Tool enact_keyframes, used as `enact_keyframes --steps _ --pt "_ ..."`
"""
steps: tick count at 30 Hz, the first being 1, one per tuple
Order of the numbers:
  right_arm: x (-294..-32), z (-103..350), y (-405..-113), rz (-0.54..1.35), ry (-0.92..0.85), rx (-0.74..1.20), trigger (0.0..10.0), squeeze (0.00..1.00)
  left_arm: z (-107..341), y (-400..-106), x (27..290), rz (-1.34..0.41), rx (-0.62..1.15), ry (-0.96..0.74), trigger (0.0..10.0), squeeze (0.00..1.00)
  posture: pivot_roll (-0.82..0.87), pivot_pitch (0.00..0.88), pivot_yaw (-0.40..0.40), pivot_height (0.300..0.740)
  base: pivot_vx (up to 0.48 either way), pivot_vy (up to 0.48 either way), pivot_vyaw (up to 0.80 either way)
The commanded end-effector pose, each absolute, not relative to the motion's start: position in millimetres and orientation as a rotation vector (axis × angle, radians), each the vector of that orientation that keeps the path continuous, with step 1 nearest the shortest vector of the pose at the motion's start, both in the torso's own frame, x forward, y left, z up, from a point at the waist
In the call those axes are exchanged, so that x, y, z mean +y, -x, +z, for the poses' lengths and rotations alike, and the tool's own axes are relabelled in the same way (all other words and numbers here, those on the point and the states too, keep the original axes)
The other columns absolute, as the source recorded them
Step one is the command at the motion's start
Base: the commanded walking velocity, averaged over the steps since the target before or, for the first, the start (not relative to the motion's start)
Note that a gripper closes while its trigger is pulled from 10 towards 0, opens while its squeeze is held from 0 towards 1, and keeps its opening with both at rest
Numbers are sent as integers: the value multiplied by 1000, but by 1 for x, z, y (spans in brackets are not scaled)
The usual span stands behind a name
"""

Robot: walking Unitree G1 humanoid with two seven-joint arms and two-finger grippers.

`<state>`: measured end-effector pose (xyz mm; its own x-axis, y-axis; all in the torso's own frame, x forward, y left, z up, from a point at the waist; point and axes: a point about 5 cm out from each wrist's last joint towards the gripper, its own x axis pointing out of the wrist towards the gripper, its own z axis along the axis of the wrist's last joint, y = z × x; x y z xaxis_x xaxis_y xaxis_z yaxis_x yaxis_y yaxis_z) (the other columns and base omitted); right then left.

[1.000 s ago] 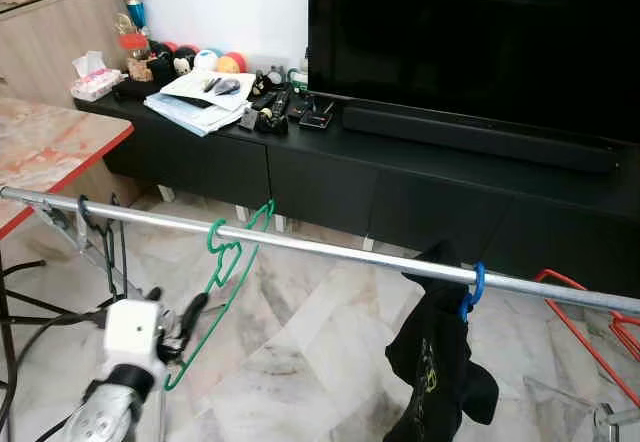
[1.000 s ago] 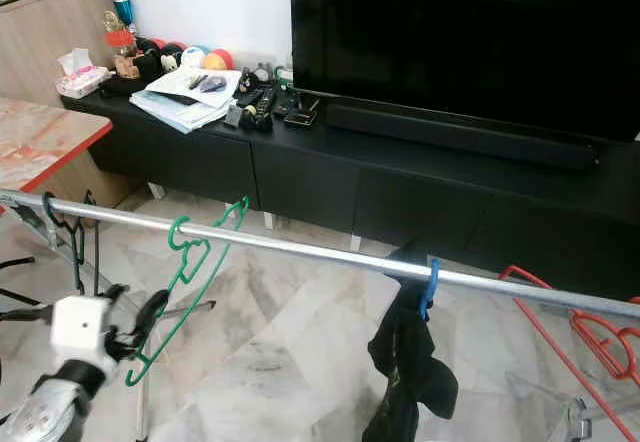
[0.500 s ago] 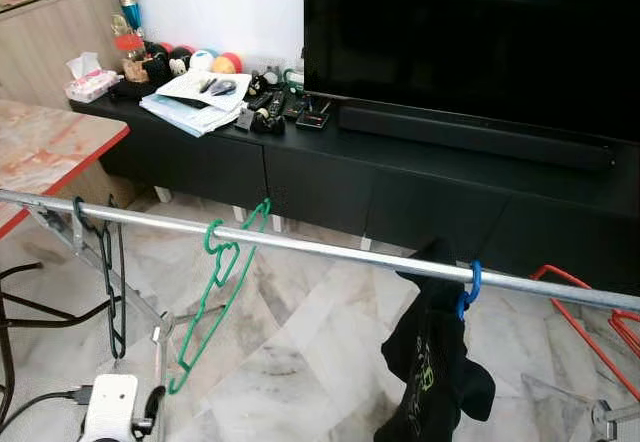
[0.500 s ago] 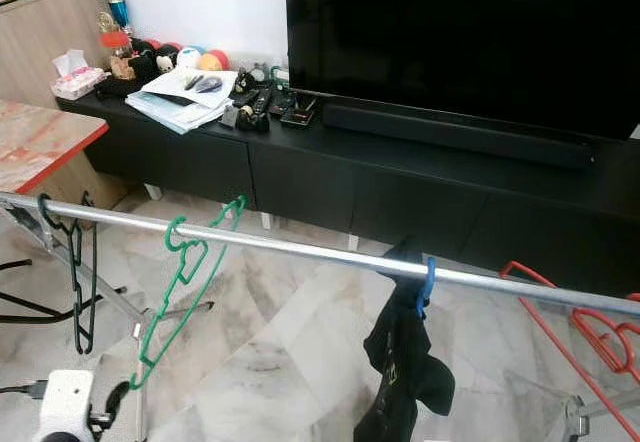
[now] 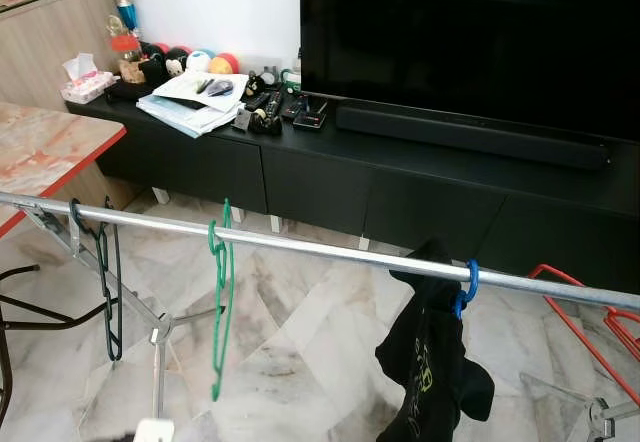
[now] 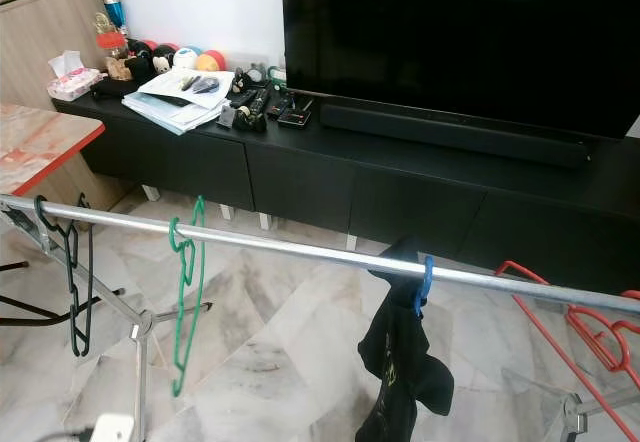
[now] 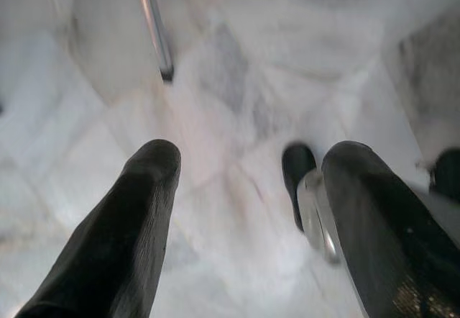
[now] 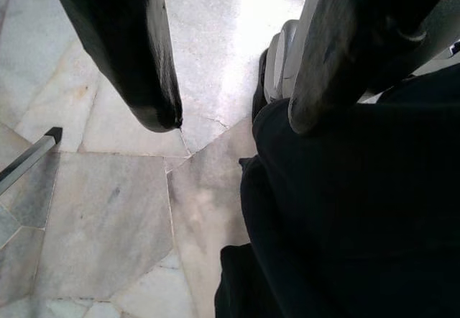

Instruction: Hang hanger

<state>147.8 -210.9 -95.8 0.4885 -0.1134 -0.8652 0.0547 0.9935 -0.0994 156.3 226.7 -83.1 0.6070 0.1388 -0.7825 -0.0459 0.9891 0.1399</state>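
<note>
Four hangers spaced along a silver rail before a black TV cabinet. From the rail's left end: dark hanger hooked on beside the rack's frame; green hanger, hooked on and hanging free, turned nearly edge-on; blue hanger past the middle, carrying a black garment; red hanger near the right end, hooked on and slanting down. Papers, remotes and coloured balls crowded at the cabinet top's left end, large dark television and soundbar to the right. Left gripper low over the marble floor, fingers spread and empty. Right gripper likewise parted and empty, above the floor and a dark cloth.
</note>
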Motion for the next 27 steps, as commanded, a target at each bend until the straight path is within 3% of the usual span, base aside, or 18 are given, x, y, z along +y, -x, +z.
enact_keyframes --steps 1,18,27 --pt "-210 -98 -143 -108 59 1066 10000 0 -87 -152 225 123 943 -91 10000 0 -40 36 22 740 0 0 0" --pt "-210 -98 -143 -154 12 1070 10000 0 -81 -174 218 90 910 -99 10000 0 -44 49 25 740 0 0 0" --pt "-211 -98 -143 -137 29 1077 10000 0 -87 -163 217 101 944 -85 10000 0 -40 55 20 740 0 0 -694"
